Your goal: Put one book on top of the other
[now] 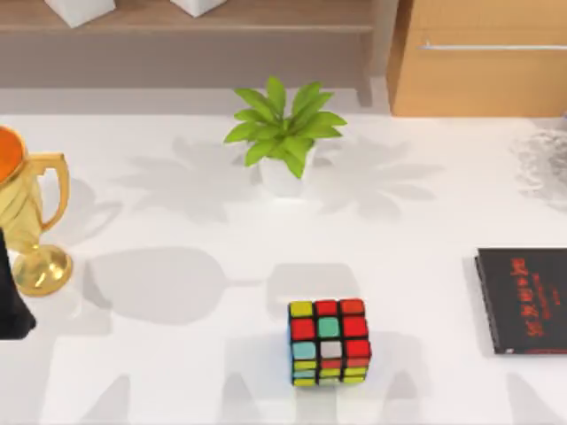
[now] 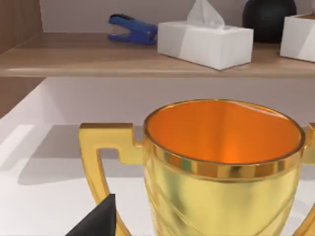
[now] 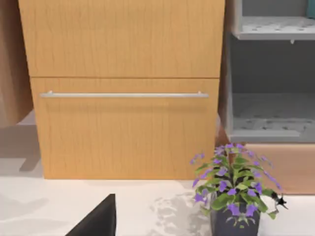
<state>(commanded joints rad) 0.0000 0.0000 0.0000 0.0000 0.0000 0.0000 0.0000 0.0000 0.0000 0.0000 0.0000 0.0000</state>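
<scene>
Black book (image 1: 523, 301) flat on the table, well right of the cube (image 1: 329, 342) and a little farther back, running off the top view's right edge, so long axis hard to judge; red lettering in columns running front to back. Place of the teal book: cannot tell. Left arm (image 1: 11, 301) far left of the cube, just beside the trophy (image 1: 31, 221); left gripper (image 2: 96, 221) close against the trophy's cup, facing the shelf behind. Right gripper (image 3: 96, 219) low over the table, facing the wooden cabinet (image 3: 123, 88) and a purple-flowered pot (image 3: 234, 196). Open or closed, for either gripper: cannot tell. Probably a job for the right arm, being on the black book's side of the cube, with the left arm across the whole table from it. No grasp yet; stacking not begun.
</scene>
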